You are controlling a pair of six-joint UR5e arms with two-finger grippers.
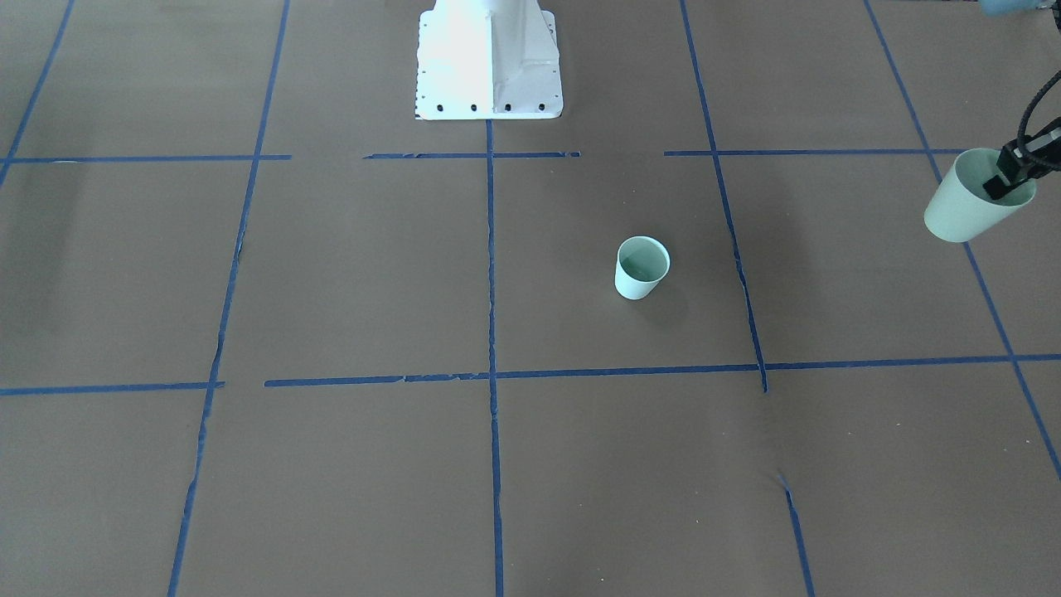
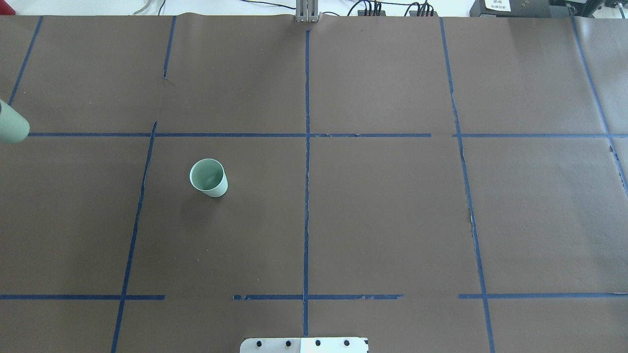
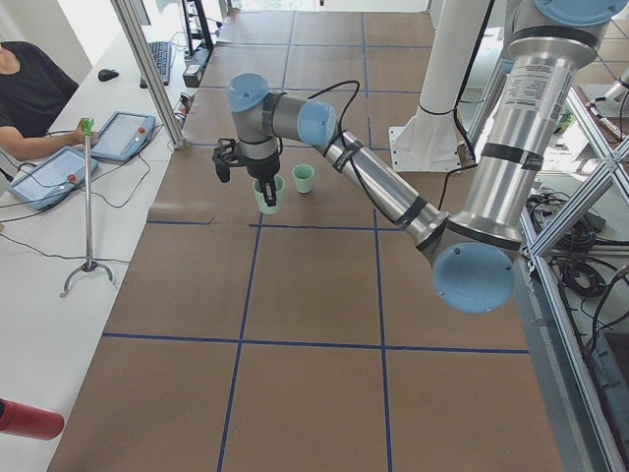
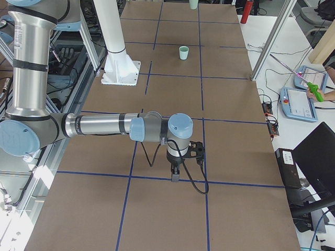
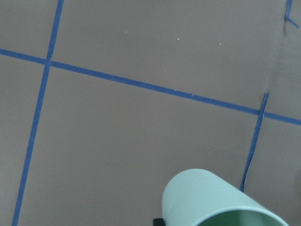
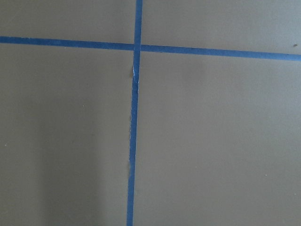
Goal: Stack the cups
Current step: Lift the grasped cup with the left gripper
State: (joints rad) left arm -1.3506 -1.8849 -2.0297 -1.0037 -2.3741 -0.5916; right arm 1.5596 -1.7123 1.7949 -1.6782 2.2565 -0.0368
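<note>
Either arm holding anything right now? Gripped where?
Left gripper holds a mint-green cup by its rim wall, with one finger inside the cup. Right gripper: nothing visible in it.

1. Under the right pincer (image 4: 175, 177) lies a brown table cover (image 6: 216, 141), flat and matte, filling the whole view
2. A blue tape line (image 6: 221, 52) runs from side to side across the upper part
3. A second blue tape line (image 6: 132, 150) runs from top to bottom, left of the middle, and crosses the first
4. Just below the crossing, this second line shows a small pale nick
5. A tiny dark speck (image 6: 295, 45) sits at the right edge, just above the first line
</note>
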